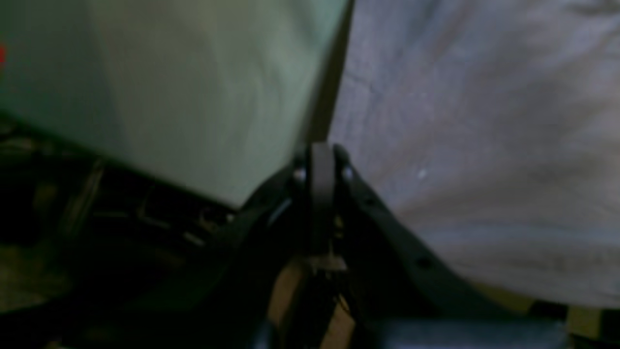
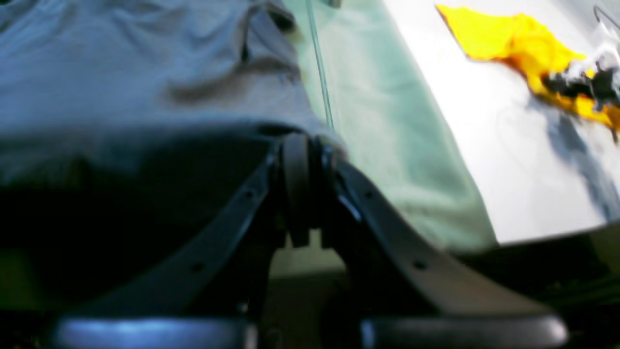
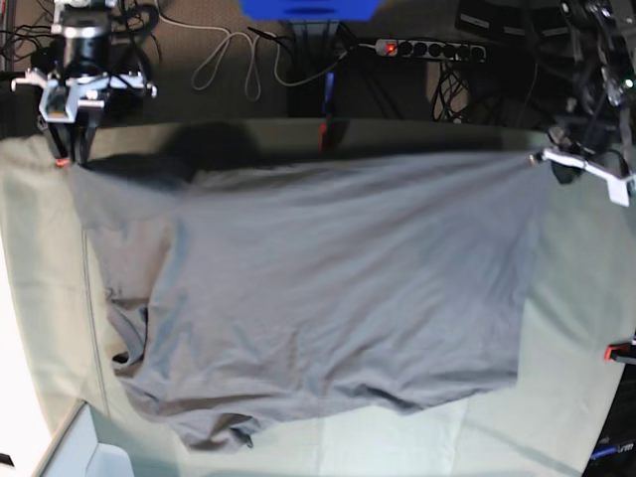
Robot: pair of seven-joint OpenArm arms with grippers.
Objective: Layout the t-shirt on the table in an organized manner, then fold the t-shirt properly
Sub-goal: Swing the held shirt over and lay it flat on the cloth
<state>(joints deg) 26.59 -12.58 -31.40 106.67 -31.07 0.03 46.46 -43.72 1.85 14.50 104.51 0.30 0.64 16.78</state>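
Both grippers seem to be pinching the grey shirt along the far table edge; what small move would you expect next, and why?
Probably both draw the top edge further back toward the far side, pulling it taut. The left gripper and right gripper look shut on the t-shirt, its upper edge stretched taut between them, while the lower hem is rumpled on the table.

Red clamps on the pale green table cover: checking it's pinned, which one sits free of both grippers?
The red clamp at the base view's right edge, below the left gripper.
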